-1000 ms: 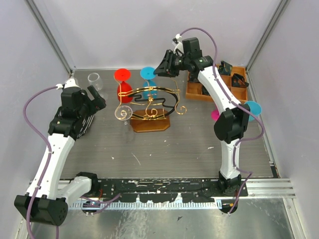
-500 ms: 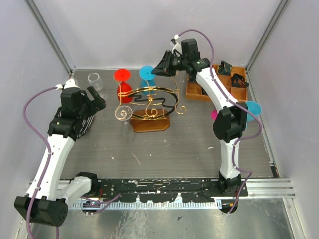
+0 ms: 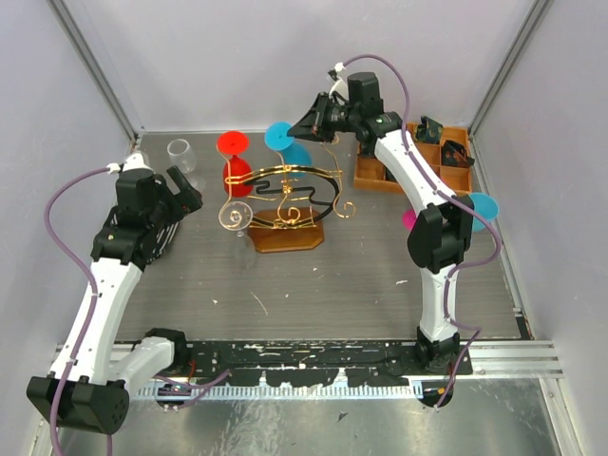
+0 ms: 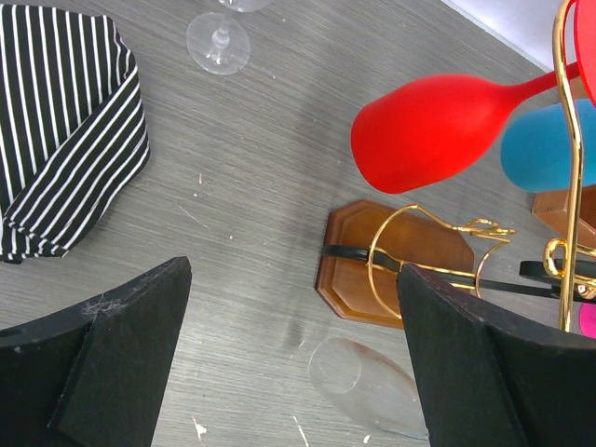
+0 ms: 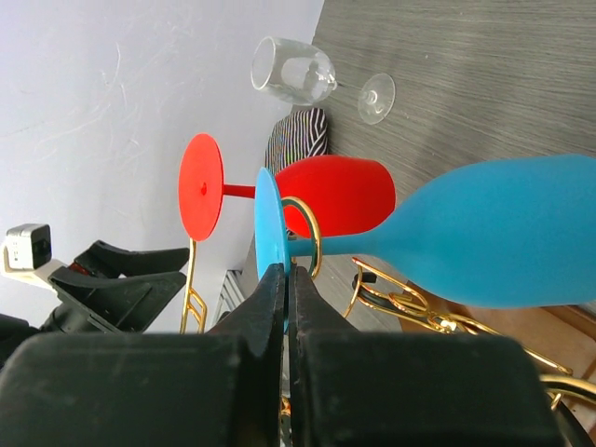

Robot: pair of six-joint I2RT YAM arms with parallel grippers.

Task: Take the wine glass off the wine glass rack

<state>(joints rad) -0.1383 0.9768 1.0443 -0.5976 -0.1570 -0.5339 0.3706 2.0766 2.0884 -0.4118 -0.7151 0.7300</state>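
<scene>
The wine glass rack [image 3: 285, 199] is a gold wire stand on a brown wooden base [image 3: 285, 237], mid-table. A blue wine glass [image 3: 293, 152] and a red wine glass [image 3: 236, 173] hang on it, feet toward the back wall. My right gripper [image 3: 306, 128] is shut on the rim of the blue glass's foot [image 5: 267, 233]. The blue bowl [image 5: 494, 242] tilts partly behind the wire, and its stem runs past a gold loop [image 5: 312, 233]. My left gripper [image 3: 180, 190] is open and empty, left of the rack. In its wrist view the rack base [image 4: 372, 270] lies between the fingers [image 4: 140, 317].
A clear wine glass [image 3: 180, 152] stands at the back left. Another clear bowl [image 4: 368, 382] shows by the rack's near left end. A striped cloth [image 3: 163, 236] lies under my left arm. An orange-brown compartmented tray [image 3: 418, 166] is at the back right, with pink and blue glasses [image 3: 480, 207] nearer.
My right gripper has drawn the blue glass up and slightly left. Its bowl has tilted but is still partly behind the rack's wire. The left arm has barely moved.
</scene>
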